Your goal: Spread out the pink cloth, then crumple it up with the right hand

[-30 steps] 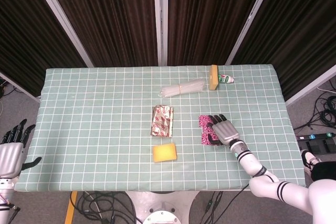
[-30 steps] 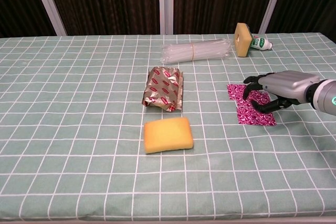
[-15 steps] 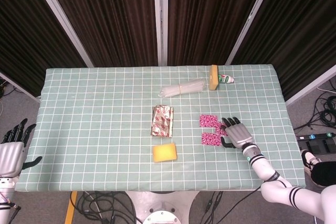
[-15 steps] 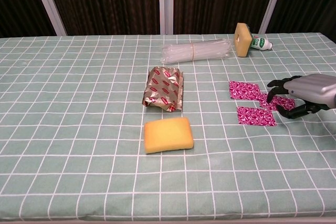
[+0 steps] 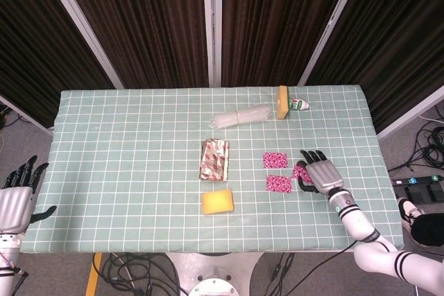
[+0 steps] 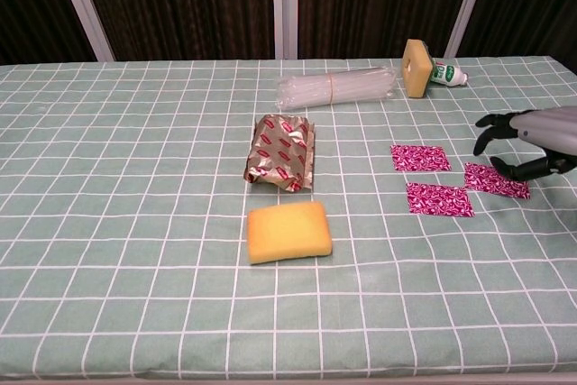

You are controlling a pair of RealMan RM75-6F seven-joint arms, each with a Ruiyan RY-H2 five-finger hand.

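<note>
Chest view cuts off the right hand (image 6: 532, 143) at the frame edge; its fingers are spread and curved over the far right pink cloth piece (image 6: 496, 180), thumb tip at the cloth's edge, though whether it pinches the cloth cannot be told. Two more pink pieces lie to its left, one (image 6: 419, 158) behind the other (image 6: 438, 199), all flat on the checked tablecloth (image 6: 135, 178). Head view shows the left hand (image 5: 17, 195) beside the table's corner, fingers apart, holding nothing. Further off lie a yellow sponge (image 6: 288, 232), a foil snack packet (image 6: 281, 151) with unreadable red print, a bundle of clear tubes (image 6: 335, 88), a wooden block (image 6: 416, 56) and a small bottle (image 6: 447, 74), its label illegible.
</note>
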